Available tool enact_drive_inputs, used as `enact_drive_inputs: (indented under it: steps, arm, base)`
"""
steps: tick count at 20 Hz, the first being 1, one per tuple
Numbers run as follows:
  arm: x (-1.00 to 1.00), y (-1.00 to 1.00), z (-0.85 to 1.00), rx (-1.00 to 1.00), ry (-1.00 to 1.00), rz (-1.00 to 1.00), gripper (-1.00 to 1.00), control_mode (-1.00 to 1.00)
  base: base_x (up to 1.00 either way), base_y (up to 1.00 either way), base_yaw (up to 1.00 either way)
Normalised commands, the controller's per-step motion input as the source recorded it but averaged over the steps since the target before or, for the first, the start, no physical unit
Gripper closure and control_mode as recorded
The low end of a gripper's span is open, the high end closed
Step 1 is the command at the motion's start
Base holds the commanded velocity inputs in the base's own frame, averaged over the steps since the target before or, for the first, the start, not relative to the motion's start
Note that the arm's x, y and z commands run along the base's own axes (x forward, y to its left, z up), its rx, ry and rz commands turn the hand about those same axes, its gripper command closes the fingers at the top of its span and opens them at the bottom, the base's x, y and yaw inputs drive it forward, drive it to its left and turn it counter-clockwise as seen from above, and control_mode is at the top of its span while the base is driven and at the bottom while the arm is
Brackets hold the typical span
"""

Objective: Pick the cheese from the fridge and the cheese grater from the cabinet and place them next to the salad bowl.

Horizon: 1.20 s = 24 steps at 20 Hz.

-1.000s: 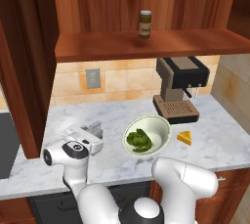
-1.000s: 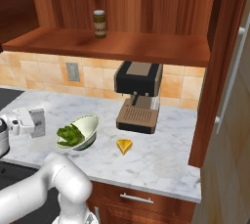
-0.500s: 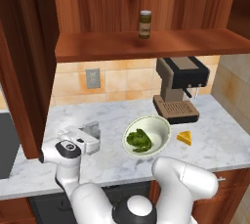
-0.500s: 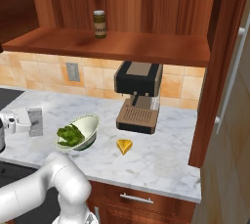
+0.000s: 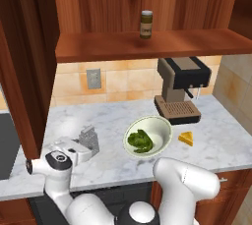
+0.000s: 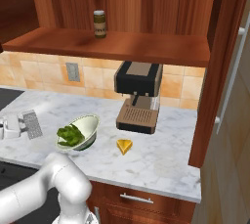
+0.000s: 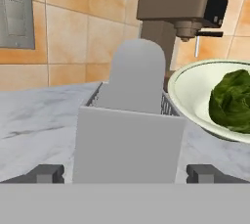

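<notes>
- cheese grater [image 5: 89, 138] stands on the desk [image 5: 216, 135], left of the salad bowl [image 5: 157, 129], near it but apart
- end effector [image 7: 125, 173]: finger tips spread wide either side of the grater, released, gripping nothing
- cheese [image 5: 186, 138] lies just right of the bowl
- both items look placed; judged basically done, only arm pull-back left

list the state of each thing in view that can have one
cheese grater: upright on the counter, left of the bowl, between the gripper's tips
gripper: open, tips apart either side of the grater
cheese: lying on the counter, right of the bowl
salad bowl: tilted to one side, holding green leaves
jar: upright on the cabinet shelf, lid on
coffee machine: standing at the back of the counter
</notes>
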Motion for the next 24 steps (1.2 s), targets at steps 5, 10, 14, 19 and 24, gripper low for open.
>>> enact_drive_inputs:
  steps: [5,10,14,19,24]
  arm:
    - [-0.06,0.07,0.06,0.00,-0.02,-0.01,-1.00,-1.00]
    - [-0.32,0.06,0.01,0.00,0.00,-0.03,-1.00,-1.00]
    - [-0.46,0.07,0.00,0.00,0.00,-0.04,-1.00,-1.00]
    - [-0.57,-0.05,0.04,0.00,-0.01,-0.07,-1.00,-1.00]
    - [-0.48,-0.35,0.20,0.00,-0.03,-0.10,-1.00,-1.00]
  base:
    - [0.00,0.00,0.00]
    - [0.00,0.00,0.00]
    - [0.00,0.00,0.00]
    - [0.00,0.00,0.00]
    - [0.00,0.00,0.00]
